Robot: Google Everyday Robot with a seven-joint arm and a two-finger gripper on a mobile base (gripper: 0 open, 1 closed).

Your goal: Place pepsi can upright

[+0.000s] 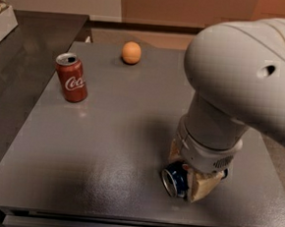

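Observation:
The pepsi can (173, 181), dark blue with a silver end, lies on its side near the front right of the grey table (105, 147). Its silver end faces the front left. My gripper (187, 169) comes down from the large white arm (244, 79) and sits over the can. One tan finger (201, 187) is on the can's right side, and the other shows behind it on the left. The fingers are closing on the can. The arm hides most of the can's body.
A red Coca-Cola can (72, 78) stands upright at the back left of the table. An orange (131, 52) lies at the back middle. A dark counter (19, 51) adjoins the table on the left. The table's front edge runs just below the gripper.

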